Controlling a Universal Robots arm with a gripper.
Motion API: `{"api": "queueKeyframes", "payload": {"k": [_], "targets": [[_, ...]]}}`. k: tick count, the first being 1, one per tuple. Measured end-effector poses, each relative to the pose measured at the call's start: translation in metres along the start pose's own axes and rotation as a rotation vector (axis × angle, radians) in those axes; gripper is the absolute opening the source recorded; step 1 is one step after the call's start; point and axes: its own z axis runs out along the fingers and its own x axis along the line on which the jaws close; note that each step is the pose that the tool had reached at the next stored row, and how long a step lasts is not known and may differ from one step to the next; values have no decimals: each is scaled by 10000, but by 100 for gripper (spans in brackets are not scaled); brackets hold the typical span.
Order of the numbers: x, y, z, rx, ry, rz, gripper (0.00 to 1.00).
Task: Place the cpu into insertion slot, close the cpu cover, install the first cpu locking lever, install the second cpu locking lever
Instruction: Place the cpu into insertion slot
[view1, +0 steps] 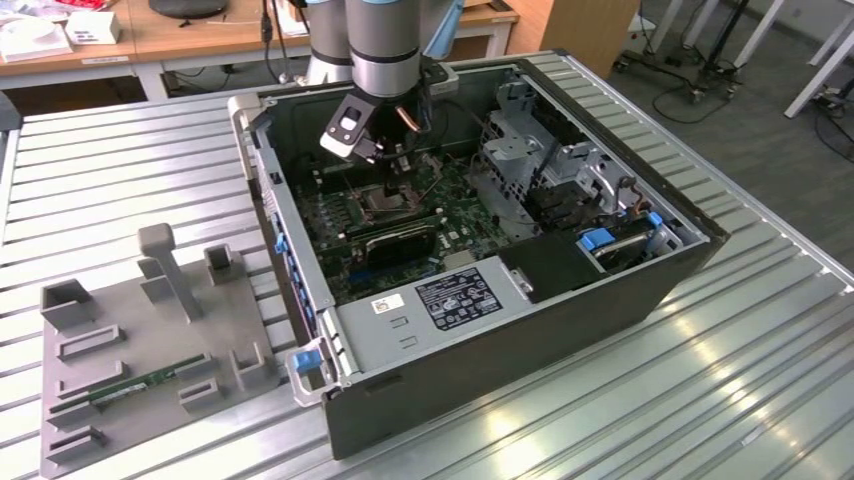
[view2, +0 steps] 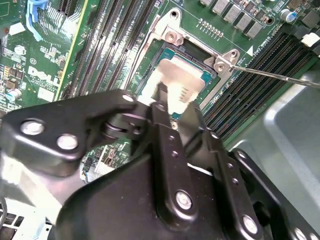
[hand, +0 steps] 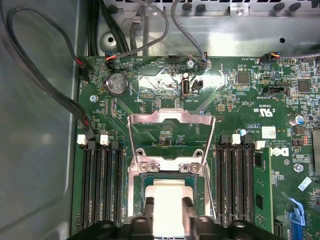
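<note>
First wrist view: open cover beside cpu

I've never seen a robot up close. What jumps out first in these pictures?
A grey robot arm reaches down into an open computer case on a slatted metal table. Its black gripper is down at the silvery cpu on the green motherboard, beside the flipped-open cpu cover.

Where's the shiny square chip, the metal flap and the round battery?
cpu (hand: 167, 195), first wrist view, on its silvery top.
cpu cover (hand: 172, 116), first wrist view, on its free-end bar.
coin battery (hand: 119, 84), first wrist view, on its round face.
</note>
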Motion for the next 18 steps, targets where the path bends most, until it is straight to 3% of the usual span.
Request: {"api": "queueKeyframes", "payload": {"k": [1, 4, 6, 13, 14, 17, 18], "targets": [[0, 0, 0, 0, 0, 0, 36], [0, 0, 0, 0, 0, 0, 18], [0, 0, 0, 0, 0, 0, 12], [0, 0, 0, 7, -1, 0, 11], [1, 0, 1, 58, -1, 2, 11], [0, 2, 2, 346, -4, 12, 11], [0, 2, 1, 378, -6, 14, 11]]}}
